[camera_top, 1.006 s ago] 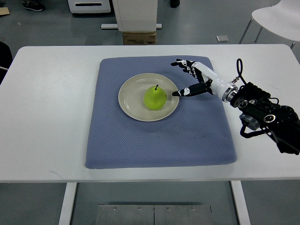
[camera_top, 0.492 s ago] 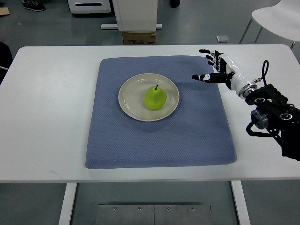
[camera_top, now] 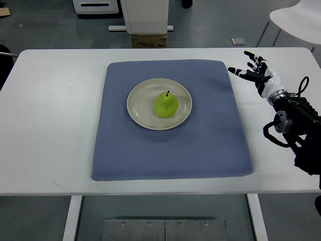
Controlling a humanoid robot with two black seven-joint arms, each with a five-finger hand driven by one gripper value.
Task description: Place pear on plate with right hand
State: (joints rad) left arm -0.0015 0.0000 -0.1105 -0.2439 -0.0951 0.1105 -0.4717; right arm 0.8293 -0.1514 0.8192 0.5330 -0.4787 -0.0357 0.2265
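A green pear [camera_top: 166, 105] stands upright in the middle of a cream plate [camera_top: 139, 110], which lies on a blue-grey mat [camera_top: 170, 150]. My right hand [camera_top: 249, 68] hovers over the white table just past the mat's right edge, well away from the plate. Its fingers are spread and hold nothing. The black forearm [camera_top: 296, 120] runs in from the right edge. No left arm shows.
The white table [camera_top: 50, 110] extends around the mat on all sides. Beyond its far edge are a cardboard box [camera_top: 148, 40], a white cabinet base and a white chair [camera_top: 296, 20] at the top right.
My right hand has pulled back to the right, from beside the plate's rim to beyond the mat's right edge, staying open. The pear and plate have not moved.
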